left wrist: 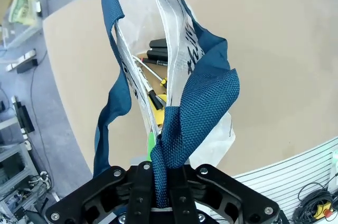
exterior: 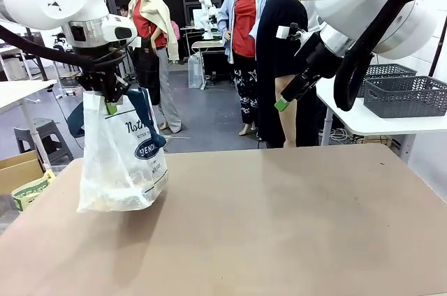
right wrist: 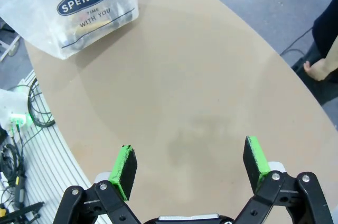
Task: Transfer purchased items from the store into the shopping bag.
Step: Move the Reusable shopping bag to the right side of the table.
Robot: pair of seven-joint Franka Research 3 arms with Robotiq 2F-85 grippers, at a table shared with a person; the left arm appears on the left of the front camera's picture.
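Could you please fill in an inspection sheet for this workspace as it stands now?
Surface: brown table, bare apart from the bag.
Job's things: shopping bag at the table's left end, hanging by its navy handle; items inside dim, dark and yellow.
Clutter: nothing seen.
Grippers: left tool shut on the handle; right tool open, empty, raised above the table.
Cables: black hose on the right arm; cables on the floor.
Surroundings: people beyond the table; grey baskets on a side table.

Open workroom behind a tan table (exterior: 279, 226)

A grey floor (exterior: 209, 118) is seen beyond; dark grey baskets (exterior: 405, 93) are set on a white side table (exterior: 363, 123), right.
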